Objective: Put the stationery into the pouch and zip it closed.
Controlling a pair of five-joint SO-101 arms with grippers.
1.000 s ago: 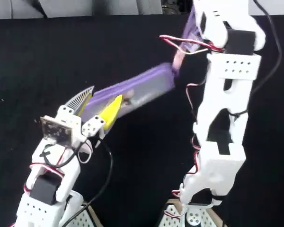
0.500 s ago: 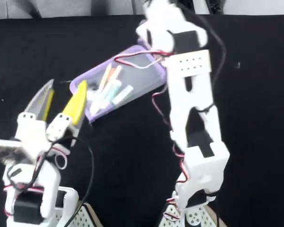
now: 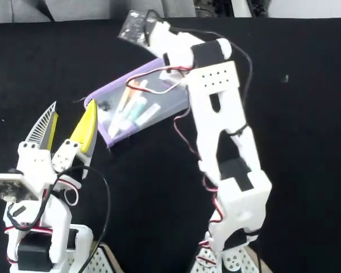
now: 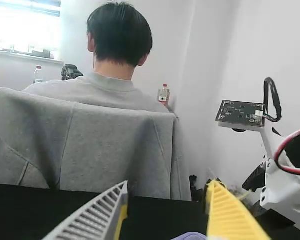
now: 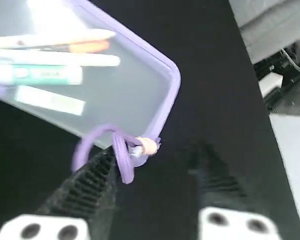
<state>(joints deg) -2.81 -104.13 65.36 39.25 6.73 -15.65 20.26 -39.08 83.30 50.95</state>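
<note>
- pouch [image 3: 165, 103] in high view: purple, see-through, flat on black table [image 3: 307, 142], lying at a slant between the two arms.
- pens [image 3: 131, 111] inside the pouch, bunched toward the end nearer the left arm.
- left gripper [image 3: 73, 109] released, yellow finger and ribbed finger spread wide, grasping nothing, just beside pouch's near end; touching or not, cannot tell.
- right arm [image 3: 221, 131] stretched over the table to pouch's far end, red and white wires crossing above the pouch.
- left wrist view: left gripper [image 4: 167, 186] fingers apart and empty, pointing up off the table toward the room; sliver of purple pouch [image 4: 190, 236] between the fingers; right arm [image 4: 285, 185] close by.
- right wrist view: right gripper [image 5: 157, 150] released, jaws apart, at a corner of the pouch [image 5: 115, 95].
- zip pull loop [image 5: 117, 150] lying against the ribbed finger, not clamped.
- pens [image 5: 50, 55] side by side under the clear wall.
- zip fully shut or not: cannot tell.
</note>
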